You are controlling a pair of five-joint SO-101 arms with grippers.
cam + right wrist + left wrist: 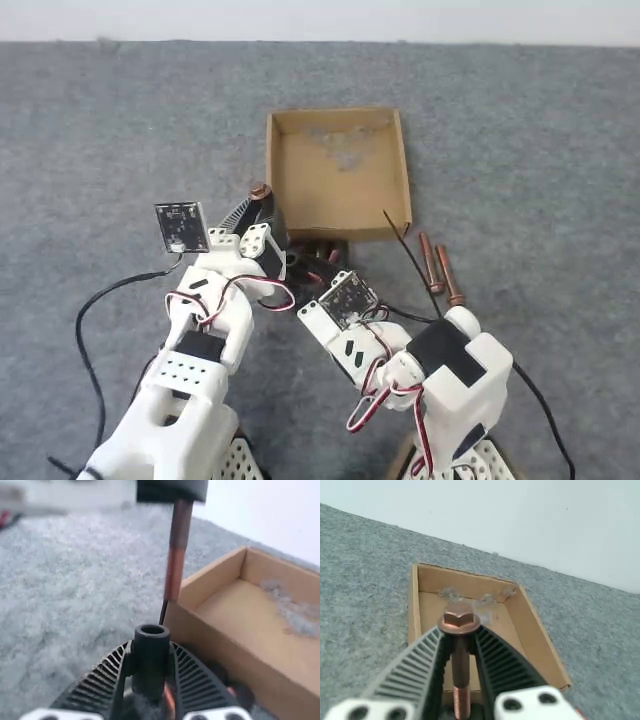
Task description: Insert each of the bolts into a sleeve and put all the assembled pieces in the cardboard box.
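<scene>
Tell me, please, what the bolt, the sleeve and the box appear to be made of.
Bolt: likely copper-plated metal, shiny reddish sheen.
Sleeve: matte black, plastic or coated metal, unclear.
Cardboard box: plain brown cardboard, raw cut edges.

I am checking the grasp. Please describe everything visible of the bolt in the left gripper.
The copper-coloured metal bolt has a flanged hexagonal head, a smooth shank and thread near the end. The left gripper is shut on its shank under the head. It hangs end down above the black sleeve, apart from it, beside the cardboard box.
</scene>
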